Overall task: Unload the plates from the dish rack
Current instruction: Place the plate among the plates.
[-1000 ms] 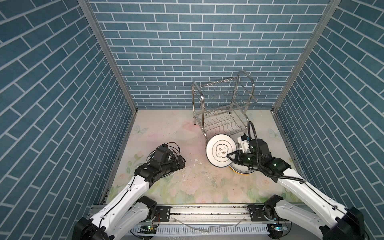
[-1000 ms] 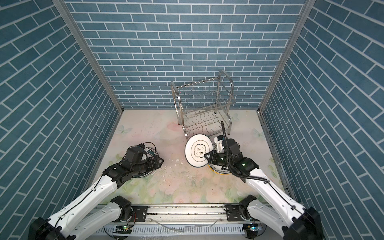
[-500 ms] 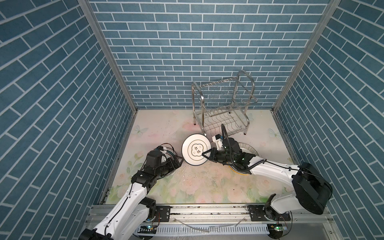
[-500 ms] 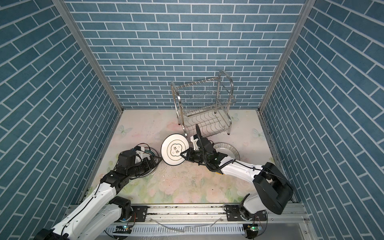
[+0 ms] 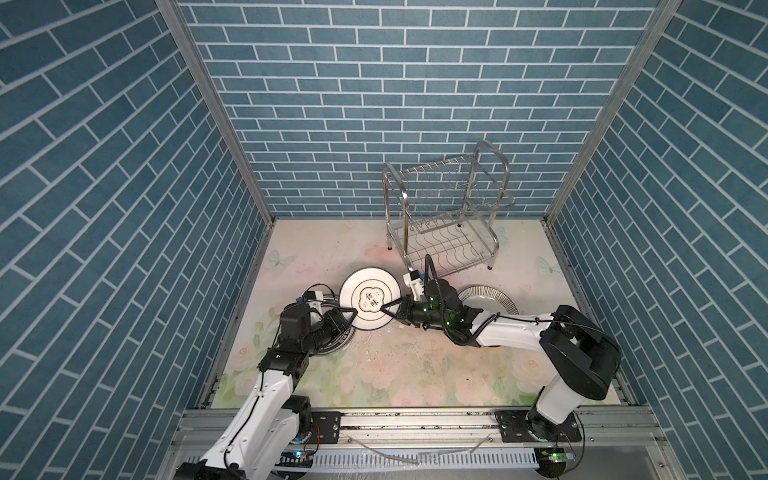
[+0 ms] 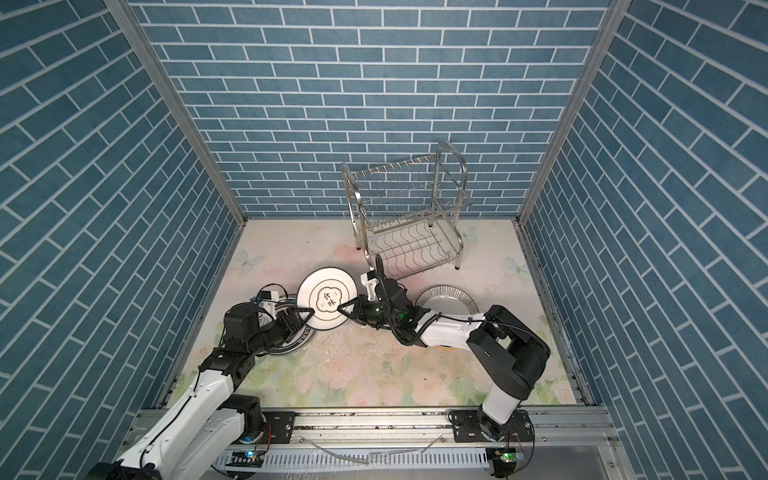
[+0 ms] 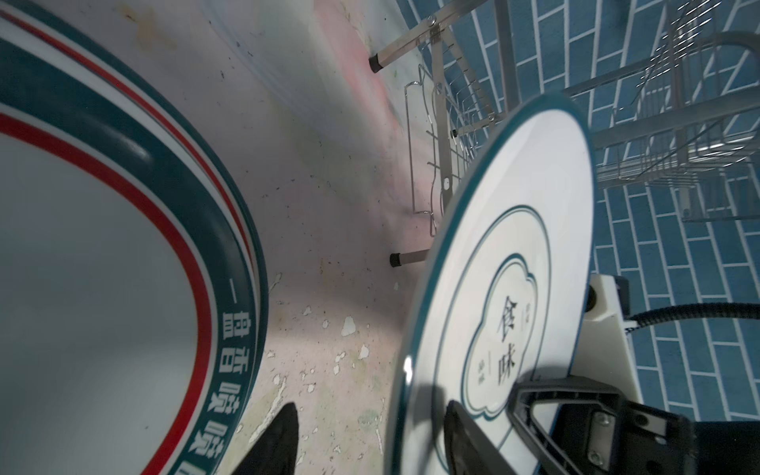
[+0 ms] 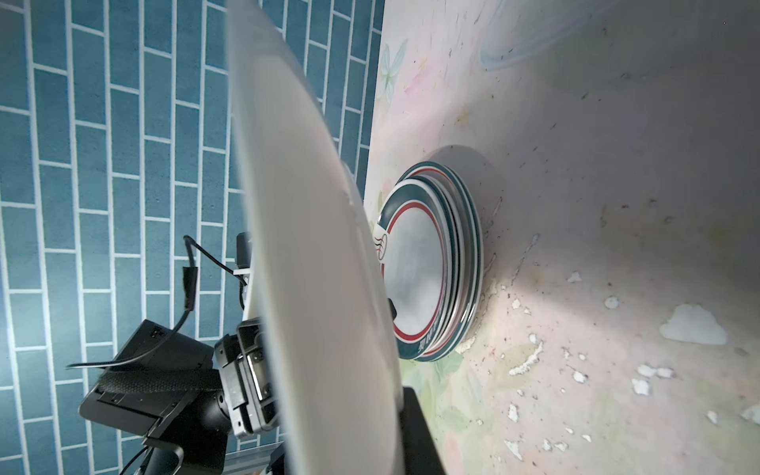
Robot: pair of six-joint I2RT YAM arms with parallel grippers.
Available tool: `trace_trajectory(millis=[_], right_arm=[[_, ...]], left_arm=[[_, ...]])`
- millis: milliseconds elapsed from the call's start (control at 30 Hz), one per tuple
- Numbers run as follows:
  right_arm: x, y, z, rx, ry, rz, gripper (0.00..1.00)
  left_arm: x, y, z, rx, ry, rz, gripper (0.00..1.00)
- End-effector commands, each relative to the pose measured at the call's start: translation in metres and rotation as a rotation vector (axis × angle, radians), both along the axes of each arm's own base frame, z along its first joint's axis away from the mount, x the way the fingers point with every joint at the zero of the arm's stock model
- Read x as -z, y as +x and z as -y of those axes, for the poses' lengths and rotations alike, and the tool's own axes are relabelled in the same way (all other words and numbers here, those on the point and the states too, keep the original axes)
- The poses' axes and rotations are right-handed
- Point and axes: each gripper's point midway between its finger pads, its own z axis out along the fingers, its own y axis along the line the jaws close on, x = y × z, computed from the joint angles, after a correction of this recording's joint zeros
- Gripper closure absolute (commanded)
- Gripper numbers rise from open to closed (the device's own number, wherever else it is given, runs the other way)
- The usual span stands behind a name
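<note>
Low at centre frame, right tool [image 5: 390, 309] clamped on the lettered plate [image 5: 368, 291], held on edge clear of the bare dish rack [image 5: 446, 232], left tool [image 7: 370, 415] with jaws apart astride its opposite rim: a handover, I reckon, needing left to pinch before right releases.

In both top views the left arm [image 5: 291, 332] and the held plate [image 5: 371, 300] are covering most of the plate stack [image 5: 338, 344] on the left. The right arm [image 5: 511, 332] is hiding the near edge of the striped plate [image 5: 488, 297]. In the right wrist view the held plate is blurring.
</note>
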Motion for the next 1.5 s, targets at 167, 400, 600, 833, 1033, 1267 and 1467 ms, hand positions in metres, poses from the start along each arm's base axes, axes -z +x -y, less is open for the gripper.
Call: trace_trajectory(millis=[167,400,600,833,1033,1267,1467], right_arm=[[-0.047,-0.003,-0.035,-0.053,0.167,0.029,0.98],[-0.039,-0.002,-0.039,-0.055,0.144,0.027,0.88],[-0.037,-0.001,-0.041,-0.061,0.113,0.047,0.74],[-0.027,0.003,-0.032,-0.036,0.029,0.071,0.42],[-0.006,0.009,0.010,0.050,-0.152,0.084,0.37],[0.008,0.003,0.076,0.141,-0.384,0.142,0.35],[0.005,-0.002,0.123,0.210,-0.460,0.174,0.34]], left_arm=[[-0.014,0.002,-0.003,-0.003,-0.027,0.071,0.65],[-0.005,-0.001,-0.008,-0.015,-0.021,0.030,0.83],[0.002,-0.004,-0.013,-0.027,-0.004,0.001,0.98],[0.007,-0.008,-0.029,-0.072,0.031,-0.039,1.00],[0.009,-0.012,-0.061,-0.180,0.059,-0.087,1.00],[0.010,-0.018,-0.101,-0.327,0.100,-0.117,1.00],[0.018,-0.016,-0.123,-0.417,0.103,-0.141,1.00]])
